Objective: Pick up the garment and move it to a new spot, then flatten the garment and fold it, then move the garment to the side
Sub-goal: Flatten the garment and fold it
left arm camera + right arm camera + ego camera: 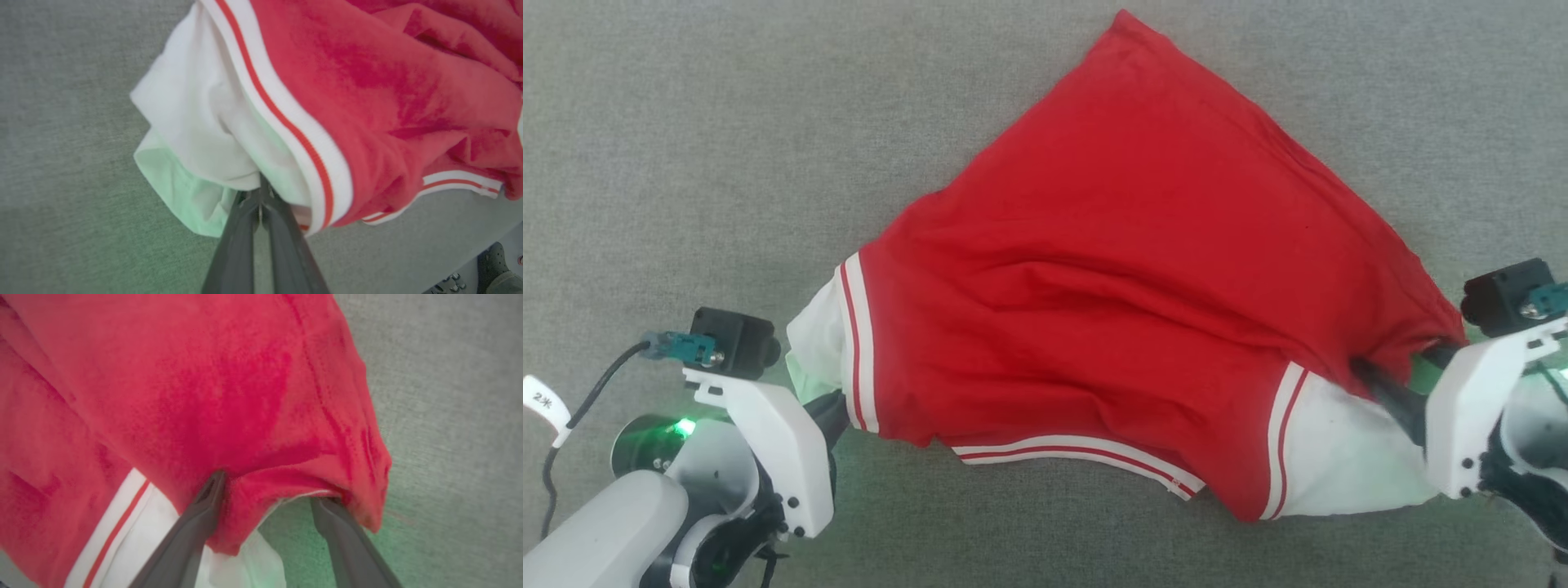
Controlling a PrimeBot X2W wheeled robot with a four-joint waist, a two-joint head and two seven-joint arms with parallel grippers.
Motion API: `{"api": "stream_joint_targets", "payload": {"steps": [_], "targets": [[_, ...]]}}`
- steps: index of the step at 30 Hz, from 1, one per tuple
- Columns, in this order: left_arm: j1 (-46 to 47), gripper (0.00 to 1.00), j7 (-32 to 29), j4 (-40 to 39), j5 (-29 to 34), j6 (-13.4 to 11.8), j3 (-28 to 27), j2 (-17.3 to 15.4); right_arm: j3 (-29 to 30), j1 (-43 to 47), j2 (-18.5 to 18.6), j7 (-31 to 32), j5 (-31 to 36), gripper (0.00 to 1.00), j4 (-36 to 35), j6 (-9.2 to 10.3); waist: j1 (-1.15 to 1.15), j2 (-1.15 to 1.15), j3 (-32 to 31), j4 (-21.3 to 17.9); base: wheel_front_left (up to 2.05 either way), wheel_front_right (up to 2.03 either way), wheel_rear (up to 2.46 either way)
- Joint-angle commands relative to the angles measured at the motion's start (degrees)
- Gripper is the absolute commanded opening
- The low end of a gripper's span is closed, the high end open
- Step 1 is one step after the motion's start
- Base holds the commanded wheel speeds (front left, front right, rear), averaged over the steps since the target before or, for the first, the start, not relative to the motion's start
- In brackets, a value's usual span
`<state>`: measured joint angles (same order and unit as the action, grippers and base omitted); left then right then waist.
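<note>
Garment (1111, 286) rests on grey cloth surface (686, 122).

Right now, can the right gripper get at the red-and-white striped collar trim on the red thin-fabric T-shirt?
Probably yes. The right gripper stands open, fingers in a red fold; the striped collar trim of the red thin-fabric T-shirt lies uncovered on the near edge. It must back out first.

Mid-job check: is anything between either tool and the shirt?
Nothing visible stands in the way. The left tool is shut on the white sleeve of the shirt. The right tool is open, its fingers apart and touching the red fabric directly.
</note>
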<state>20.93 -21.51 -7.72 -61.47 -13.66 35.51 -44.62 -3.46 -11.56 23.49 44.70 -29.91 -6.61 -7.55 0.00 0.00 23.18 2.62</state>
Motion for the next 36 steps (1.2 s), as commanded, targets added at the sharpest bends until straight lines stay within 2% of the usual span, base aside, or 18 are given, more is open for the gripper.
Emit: {"api": "stream_joint_targets", "payload": {"steps": [1,7,10,12,17,25,28,29,36], "targets": [[-0.8,0.00,0.4,-0.1,-0.6,-0.2,0.0,-0.1,0.6,1.1,0.3,1.2,0.3,1.00,-1.1,0.11,0.00,0.00,-0.4,-0.1,0.00,0.00,0.00],[-1.5,0.00,0.4,-0.9,-0.5,-0.4,0.5,0.1,4.7,-1.1,-0.2,6.5,1.3,1.00,-14.1,0.07,0.00,0.00,-1.1,0.6,0.00,0.00,0.00],[-0.8,0.00,0.3,-1.1,-0.2,-0.1,0.8,0.7,4.5,-4.7,0.2,7.7,2.0,1.00,-16.0,0.07,0.00,0.00,-0.8,1.6,0.00,0.00,0.00],[0.0,0.00,0.3,-1.1,0.2,0.2,1.2,1.2,3.7,-8.3,0.3,7.8,1.3,1.00,-14.8,0.07,0.00,0.00,-0.4,2.6,0.00,0.00,0.00],[1.7,0.00,0.4,-0.8,0.8,1.2,2.1,3.0,-0.2,-20.7,1.5,4.5,1.0,1.00,-5.7,0.07,0.00,0.00,1.5,5.6,0.00,0.00,0.00],[6.2,0.00,0.2,1.8,2.7,4.6,5.5,8.1,-9.5,-39.8,4.1,0.5,0.3,1.00,17.2,0.07,0.00,0.00,4.5,13.1,0.00,0.00,0.00],[7.7,0.00,0.2,3.5,3.2,6.0,6.5,10.0,-13.2,-45.2,4.6,0.8,0.0,1.00,25.0,0.07,0.00,0.00,5.4,15.6,0.00,0.00,0.00],[7.7,0.00,0.2,3.5,3.2,6.0,6.5,10.0,-13.2,-45.2,4.6,0.8,0.0,1.00,25.0,0.07,0.00,0.00,5.4,15.6,0.00,0.00,0.00],[10.3,0.00,0.8,7.0,3.5,8.4,8.0,13.5,-22.2,-54.4,5.9,1.5,-0.6,1.00,39.0,0.08,0.00,0.00,7.5,20.0,0.00,0.00,0.00]]}}
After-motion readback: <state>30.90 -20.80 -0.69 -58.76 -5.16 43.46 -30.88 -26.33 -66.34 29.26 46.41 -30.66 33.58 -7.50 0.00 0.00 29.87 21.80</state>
